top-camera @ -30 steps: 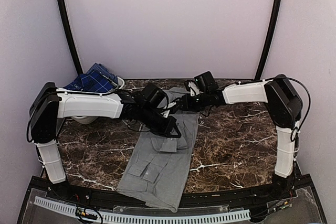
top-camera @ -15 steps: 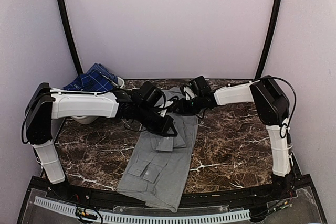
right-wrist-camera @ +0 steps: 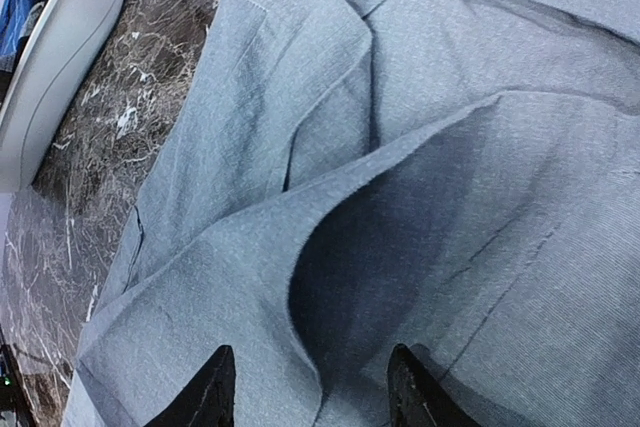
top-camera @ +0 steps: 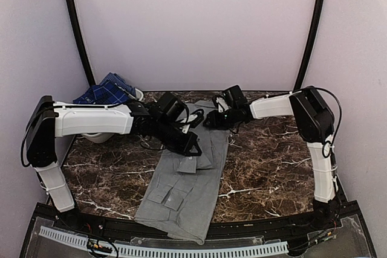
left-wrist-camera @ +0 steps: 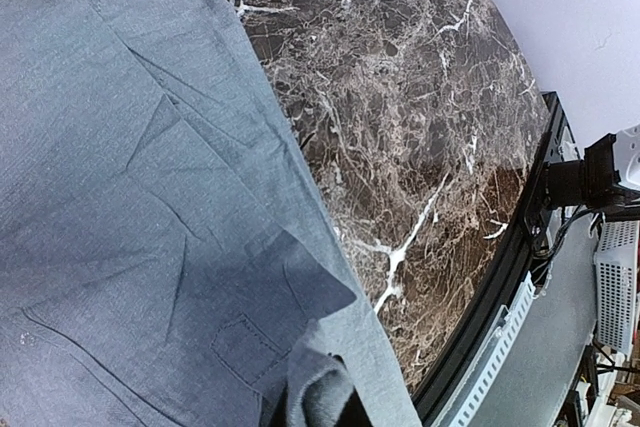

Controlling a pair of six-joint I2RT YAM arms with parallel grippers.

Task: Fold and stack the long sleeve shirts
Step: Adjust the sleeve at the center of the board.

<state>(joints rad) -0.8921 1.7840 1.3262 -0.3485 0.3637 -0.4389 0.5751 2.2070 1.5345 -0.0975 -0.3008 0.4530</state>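
Note:
The plain grey shirt [top-camera: 181,191] lies lengthwise down the middle of the marble table, its hem at the near edge. My left gripper [top-camera: 192,148] is shut on a raised fold of grey cloth, seen in the left wrist view [left-wrist-camera: 320,402] above the shirt [left-wrist-camera: 150,197]. My right gripper [top-camera: 211,120] sits at the shirt's far end. In the right wrist view it [right-wrist-camera: 312,392] is open, its fingers on either side of a raised ridge of the grey shirt [right-wrist-camera: 450,147]. The blue plaid shirt [top-camera: 106,92] lies in the basket at the back left.
The white basket [top-camera: 97,138] stands at the back left under my left arm, and its rim shows in the right wrist view [right-wrist-camera: 50,57]. Bare marble [top-camera: 272,161] lies right of the shirt. The black table edge [left-wrist-camera: 500,287] and cable rail run along the front.
My left gripper has drawn slightly back and left with the grey fold. My right arm's elbow has shifted left while its gripper stays at the shirt's far end.

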